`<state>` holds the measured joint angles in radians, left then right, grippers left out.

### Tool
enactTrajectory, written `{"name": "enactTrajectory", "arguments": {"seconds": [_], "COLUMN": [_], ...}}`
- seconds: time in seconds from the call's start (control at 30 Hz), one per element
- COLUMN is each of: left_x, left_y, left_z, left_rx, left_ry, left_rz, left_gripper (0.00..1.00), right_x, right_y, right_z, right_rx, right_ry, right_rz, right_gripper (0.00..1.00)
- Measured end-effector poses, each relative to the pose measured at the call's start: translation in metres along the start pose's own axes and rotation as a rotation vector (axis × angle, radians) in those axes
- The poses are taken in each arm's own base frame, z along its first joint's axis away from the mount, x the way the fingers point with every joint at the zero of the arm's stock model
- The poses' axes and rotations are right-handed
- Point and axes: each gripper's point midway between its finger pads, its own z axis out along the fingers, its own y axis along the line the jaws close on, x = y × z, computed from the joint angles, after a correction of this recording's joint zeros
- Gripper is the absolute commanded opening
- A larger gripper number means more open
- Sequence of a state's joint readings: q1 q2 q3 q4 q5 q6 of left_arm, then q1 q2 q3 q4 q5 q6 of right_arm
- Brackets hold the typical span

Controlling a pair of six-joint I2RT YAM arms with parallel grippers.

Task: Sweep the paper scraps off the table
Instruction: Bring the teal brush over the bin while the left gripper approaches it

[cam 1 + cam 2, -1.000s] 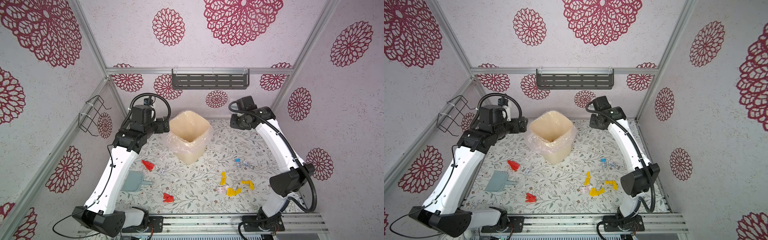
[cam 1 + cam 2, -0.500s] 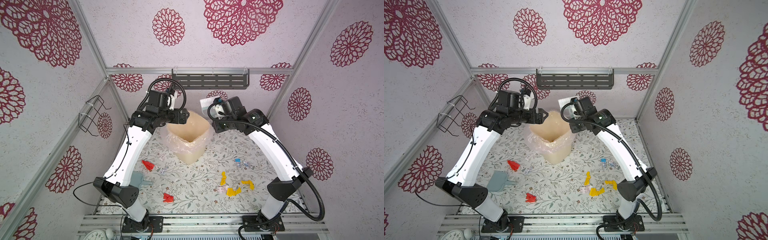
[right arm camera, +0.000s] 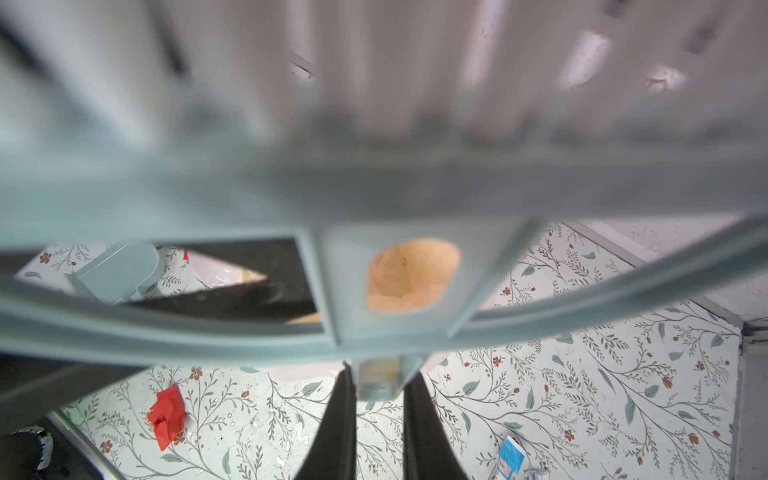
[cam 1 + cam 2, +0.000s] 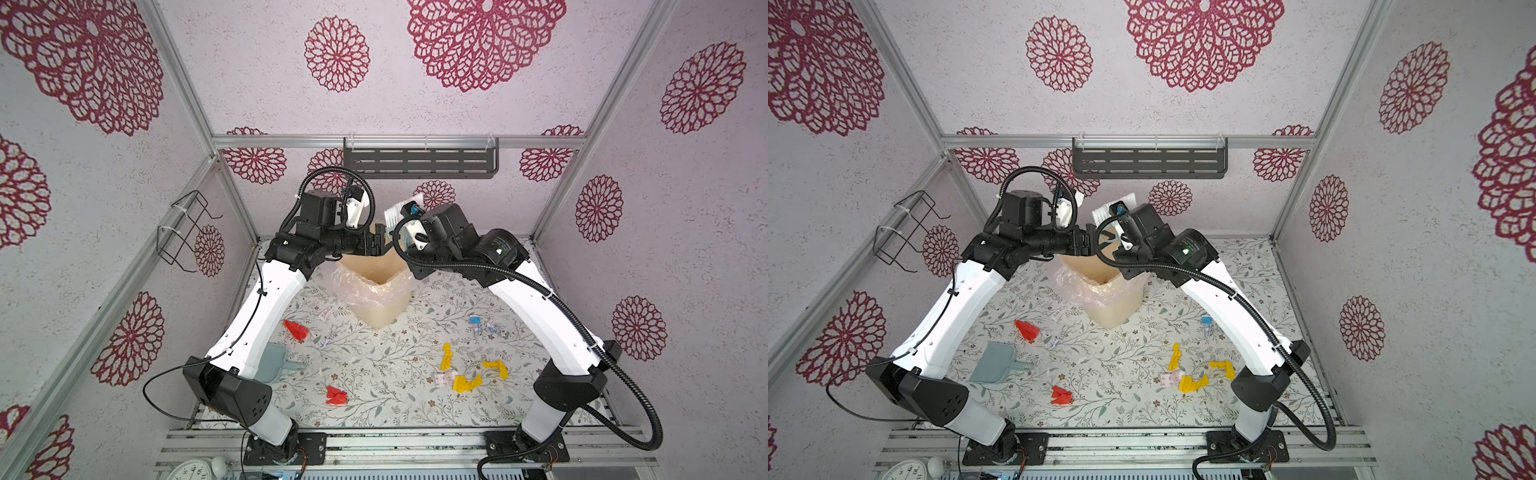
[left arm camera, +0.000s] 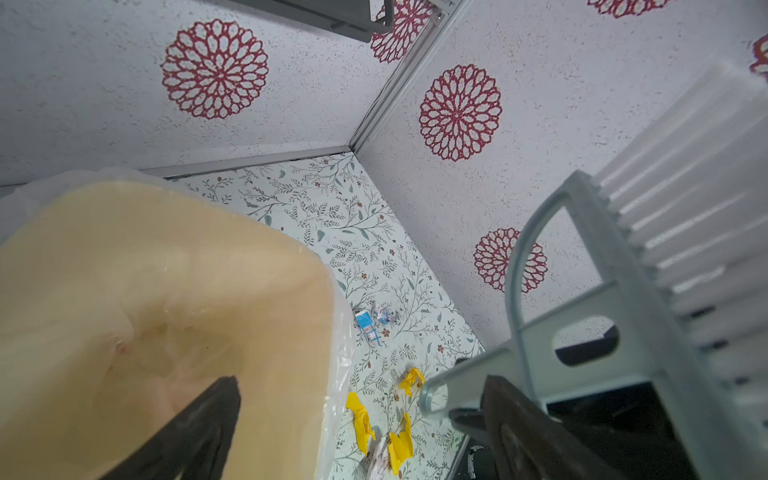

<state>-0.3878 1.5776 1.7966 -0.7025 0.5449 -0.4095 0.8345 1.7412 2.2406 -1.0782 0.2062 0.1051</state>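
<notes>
In both top views my left gripper [image 4: 380, 245] hangs above the bin [image 4: 376, 307], jaws spread wide and holding nothing, right beside the brush [image 4: 392, 216]. The paper scraps [image 4: 465, 382] lie scattered on the table [image 4: 374, 415]: red ones near the dustpan [image 4: 994, 365], yellow ones on the right.

From the left wrist, its fingers [image 5: 212, 415] gape over the bin's mouth (the brush frame sits just beside one).

From the right wrist, my right gripper [image 3: 380, 374] pinches the brush handle tight.
</notes>
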Motion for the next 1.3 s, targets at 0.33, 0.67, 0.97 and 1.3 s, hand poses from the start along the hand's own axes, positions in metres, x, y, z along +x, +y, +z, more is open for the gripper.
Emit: {"name": "enactTrajectory", "arguments": {"seconds": [0.33, 0.67, 0.97, 1.3], "left_x": [0.003, -0.008, -0.022, -0.017], "left_y": [-0.009, -0.025, -0.045, -0.048], "left_z": [-0.040, -0.037, -0.022, -0.001], "left_rx": [-0.007, 0.084, 0.165, 0.207], "left_ry": [-0.108, -0.154, -0.169, -0.135], "left_rz": [0.038, 0.071, 0.095, 0.054], "left_gripper": [0.93, 0.86, 0.63, 0.30], "right_x": [-0.002, -0.001, 0.001, 0.003], "right_y": [-0.019, -0.010, -0.001, 0.008], "right_z": [0.002, 0.003, 0.007, 0.010], "right_rx": [0.033, -0.022, -0.054, -0.084], "right_ry": [-0.002, 0.004, 0.016, 0.027], "right_rz": [0.040, 0.057, 0.052, 0.044], "right_gripper": [0.16, 0.17, 0.17, 0.17]}}
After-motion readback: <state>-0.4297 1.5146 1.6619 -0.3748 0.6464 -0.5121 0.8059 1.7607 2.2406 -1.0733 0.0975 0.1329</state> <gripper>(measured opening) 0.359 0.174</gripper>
